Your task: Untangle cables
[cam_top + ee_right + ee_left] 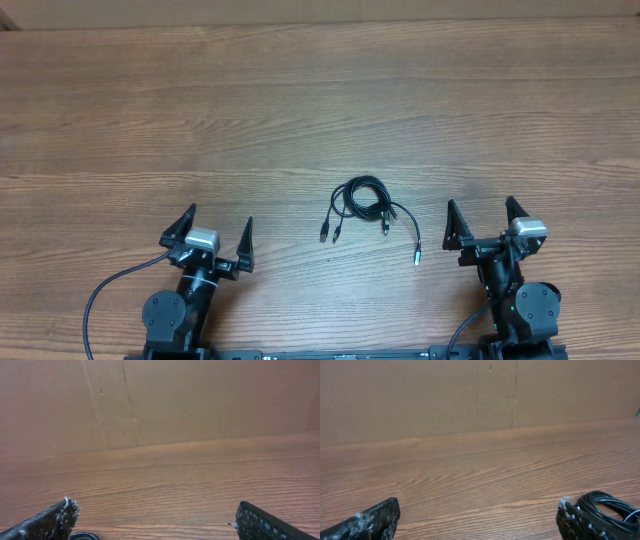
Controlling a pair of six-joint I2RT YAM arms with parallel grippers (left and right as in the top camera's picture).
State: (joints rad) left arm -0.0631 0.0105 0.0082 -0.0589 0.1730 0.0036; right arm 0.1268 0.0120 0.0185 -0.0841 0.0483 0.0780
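Several tangled cables [365, 205] lie between both end effectors [221, 214] [480, 200], untouched.

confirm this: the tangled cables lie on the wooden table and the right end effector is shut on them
Not quite. The cables lie on the wooden table, but the right end effector is open and apart from them; the overhead view shows it.

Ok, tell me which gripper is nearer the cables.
Right. The right gripper sits open just to the right of the cables; the left gripper sits open farther off on their left.
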